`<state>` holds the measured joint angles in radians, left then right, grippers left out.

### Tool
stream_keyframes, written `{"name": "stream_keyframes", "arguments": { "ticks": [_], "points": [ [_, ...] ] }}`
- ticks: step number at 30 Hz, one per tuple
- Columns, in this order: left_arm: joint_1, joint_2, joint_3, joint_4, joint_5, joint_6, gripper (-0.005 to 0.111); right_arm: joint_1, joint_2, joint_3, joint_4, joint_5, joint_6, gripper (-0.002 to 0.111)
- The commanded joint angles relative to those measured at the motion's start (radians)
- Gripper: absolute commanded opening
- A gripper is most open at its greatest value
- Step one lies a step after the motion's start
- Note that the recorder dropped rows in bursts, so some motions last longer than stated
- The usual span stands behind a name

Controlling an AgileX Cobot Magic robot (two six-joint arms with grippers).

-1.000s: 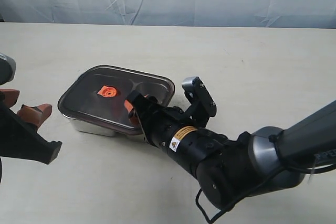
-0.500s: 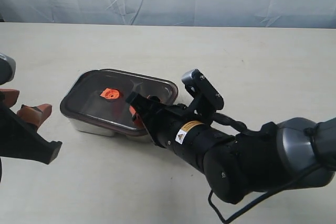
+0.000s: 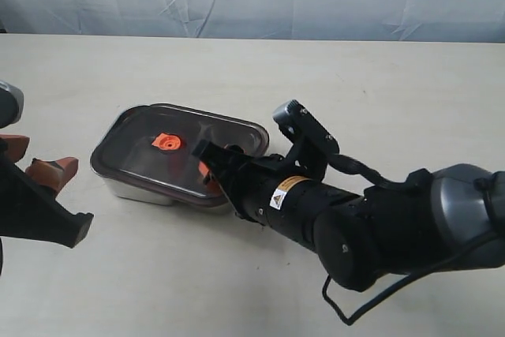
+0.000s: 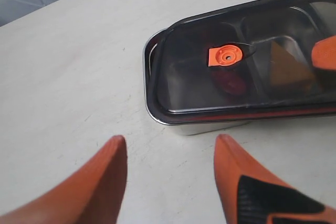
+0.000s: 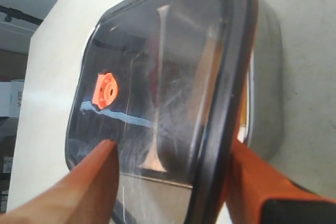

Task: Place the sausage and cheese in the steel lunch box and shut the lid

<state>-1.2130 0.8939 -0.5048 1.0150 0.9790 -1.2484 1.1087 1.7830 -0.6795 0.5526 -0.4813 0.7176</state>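
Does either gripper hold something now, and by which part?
Nothing seems held. The left gripper is open and empty. The right gripper stands partly open astride one rim of the dark translucent rectangular plastic lid, without clamping it.

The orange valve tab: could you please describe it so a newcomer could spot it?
A steel lunch box sits on the pale table under a dark see-through lid. The valve tab lies flat on that lid, near its middle. It is the only bright orange part of the lid itself, small, with a round centre.
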Motion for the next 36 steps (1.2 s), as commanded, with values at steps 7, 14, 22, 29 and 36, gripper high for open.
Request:
{"name": "stream_keyframes", "arguments": {
  "ticks": [7,14,22,29,36],
  "points": [
    [-0.007,-0.008,-0.001,-0.001,-0.015,-0.005,0.049,-0.094,-0.014,0.005,-0.126,0.172,-0.012,0.055],
    [-0.007,-0.008,-0.001,-0.001,-0.015,-0.005,0.049,-0.121,-0.038,0.005,-0.21,0.216,-0.012,0.055],
    [-0.007,-0.008,-0.001,-0.001,-0.015,-0.005,0.049,-0.131,-0.088,0.005,-0.202,0.224,-0.073,0.055],
    [-0.007,-0.008,-0.001,-0.001,-0.015,-0.005,0.049,-0.154,-0.09,0.005,-0.208,0.27,-0.075,0.055],
    [-0.007,-0.008,-0.001,-0.001,-0.015,-0.005,0.049,-0.155,-0.09,0.005,-0.204,0.229,-0.075,0.055]
  ]
}}
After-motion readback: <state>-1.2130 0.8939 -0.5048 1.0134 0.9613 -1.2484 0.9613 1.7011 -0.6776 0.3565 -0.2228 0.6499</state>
